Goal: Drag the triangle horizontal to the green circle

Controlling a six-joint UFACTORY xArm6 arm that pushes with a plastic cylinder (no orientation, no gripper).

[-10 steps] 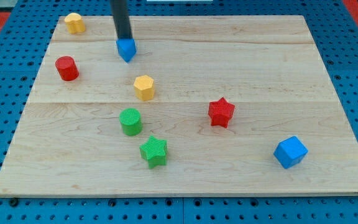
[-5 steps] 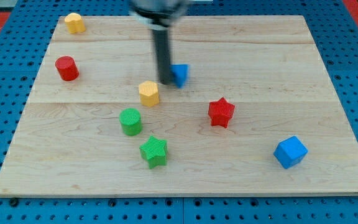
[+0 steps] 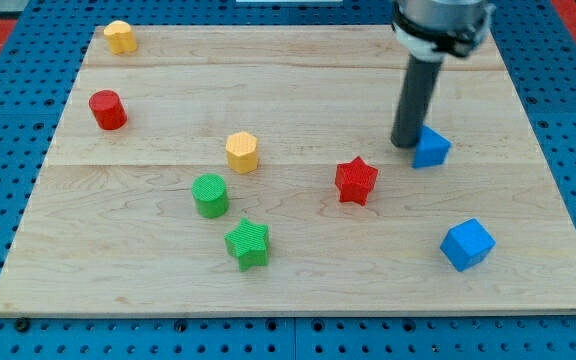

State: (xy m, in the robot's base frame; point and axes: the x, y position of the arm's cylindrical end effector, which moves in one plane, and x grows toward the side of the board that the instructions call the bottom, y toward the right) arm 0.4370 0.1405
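The blue triangle (image 3: 431,148) lies on the wooden board (image 3: 298,275), right of centre. My tip (image 3: 406,143) touches its left side. The green circle (image 3: 210,195) stands left of centre, lower in the view than the triangle and far to its left. A red star (image 3: 356,181) lies between them, just below and left of the triangle.
A yellow hexagon (image 3: 242,152) sits above and right of the green circle. A green star (image 3: 248,244) lies below it. A blue cube (image 3: 467,244) is at lower right. A red cylinder (image 3: 108,109) and a yellow block (image 3: 120,37) are at upper left.
My tip has pushed the blue triangle from the upper left across to the right and lower in the view. The yellow hexagon has shifted slightly to the lower right.
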